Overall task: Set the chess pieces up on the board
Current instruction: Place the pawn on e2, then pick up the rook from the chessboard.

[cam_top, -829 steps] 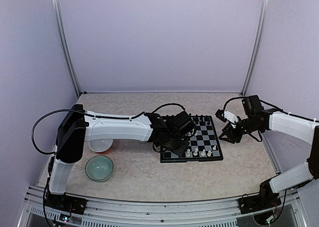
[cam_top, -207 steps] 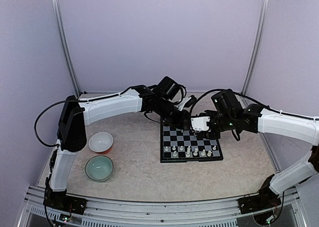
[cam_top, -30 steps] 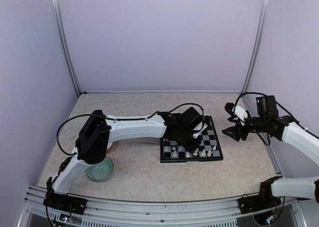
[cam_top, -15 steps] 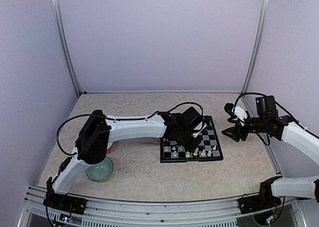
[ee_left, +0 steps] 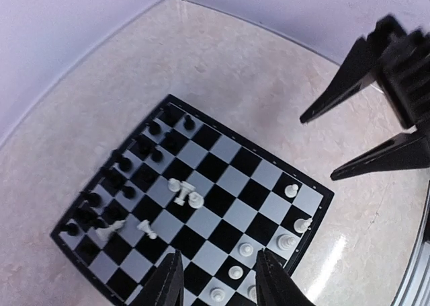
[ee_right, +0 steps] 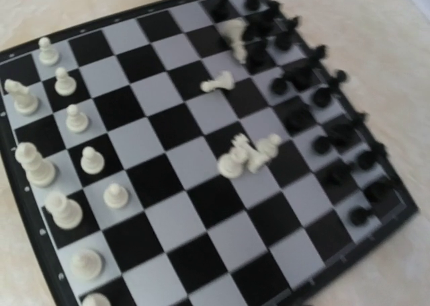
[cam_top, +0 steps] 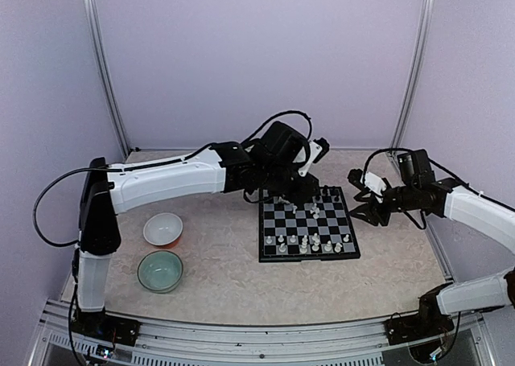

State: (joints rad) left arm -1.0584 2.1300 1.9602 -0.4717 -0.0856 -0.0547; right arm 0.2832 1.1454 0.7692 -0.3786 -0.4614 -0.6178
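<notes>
The board lies right of centre on the table. White chess pieces stand along its near rows and black ones along the far edge. A few white pieces lie in a clump mid-board, also in the right wrist view, and another lies tipped. My left gripper hangs open and empty above the board's far-left part; its fingers frame the near rows. My right gripper is open and empty just off the board's right edge, and also shows in the left wrist view.
A white bowl and a pale green bowl stand at the left near my left arm's base. Walls enclose the table on three sides.
My left arm has risen from low over the board's near-left squares and swung back to above its far edge. My right gripper has risen slightly beside the board.
</notes>
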